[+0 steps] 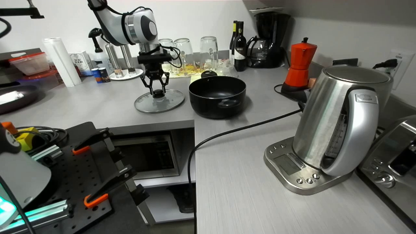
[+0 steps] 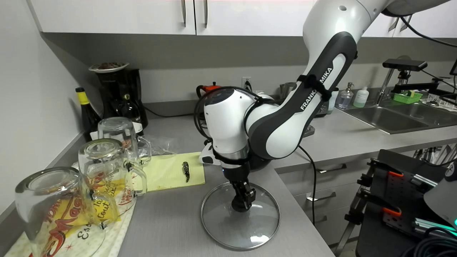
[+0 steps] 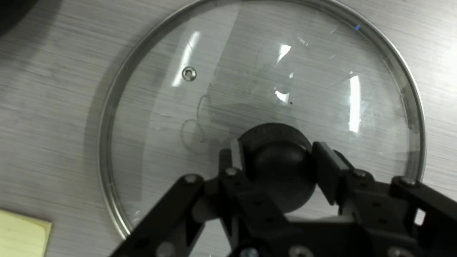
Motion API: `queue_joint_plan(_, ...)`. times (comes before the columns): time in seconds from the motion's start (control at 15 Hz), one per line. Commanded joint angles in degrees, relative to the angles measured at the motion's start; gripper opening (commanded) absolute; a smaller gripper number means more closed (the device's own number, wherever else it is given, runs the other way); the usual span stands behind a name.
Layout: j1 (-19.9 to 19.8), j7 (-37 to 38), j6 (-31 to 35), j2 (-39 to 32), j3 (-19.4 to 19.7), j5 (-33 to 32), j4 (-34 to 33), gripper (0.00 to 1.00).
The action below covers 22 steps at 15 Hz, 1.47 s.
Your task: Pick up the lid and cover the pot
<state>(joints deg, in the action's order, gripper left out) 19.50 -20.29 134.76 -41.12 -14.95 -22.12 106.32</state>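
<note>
The clear-glass lid [image 1: 161, 106] with a metal rim and dark knob lies at counter level left of the pot; I cannot tell whether it is slightly raised. It also shows in an exterior view [image 2: 241, 228] and the wrist view [image 3: 257, 82]. My gripper [image 1: 159, 93] points down over the lid's middle. In the wrist view the gripper [image 3: 277, 166] has a finger pad against each side of the knob. The black pot [image 1: 217, 105] stands uncovered beside the lid. A dark part of the pot [image 2: 259, 162] shows behind the arm, and its edge shows in the wrist view corner [image 3: 12, 12].
Upside-down glass mugs [image 2: 103, 171] stand near the wall by a yellow sheet [image 2: 171, 171]. A steel kettle [image 1: 321, 120], a red moka pot [image 1: 299, 65] and a black cable [image 1: 247, 125] lie beyond the pot. The counter's front edge [image 1: 146, 126] runs near the lid.
</note>
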Motion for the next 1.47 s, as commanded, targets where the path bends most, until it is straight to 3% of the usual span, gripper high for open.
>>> queue_joint_plan(0.0, 2.0, 1.8, -1.3, 4.8, -0.6, 0.1, 3.3, 0.25)
queue_joint_plan(0.27, 5.1, 5.7, -2.4, 10.3, -0.4, -1.3, 7.0, 0.25)
queue_joint_plan(0.53, 5.6, 8.1, -4.7, 16.0, -0.4, -0.9, 9.8, 0.25)
queue_joint_plan(1.0, -0.1, 10.1, -7.7, 25.6, 0.6, 2.3, 11.6, 0.25)
queue_joint_plan(1.4, -5.5, 9.9, -10.4, 29.0, 2.6, 6.0, 9.2, 0.25)
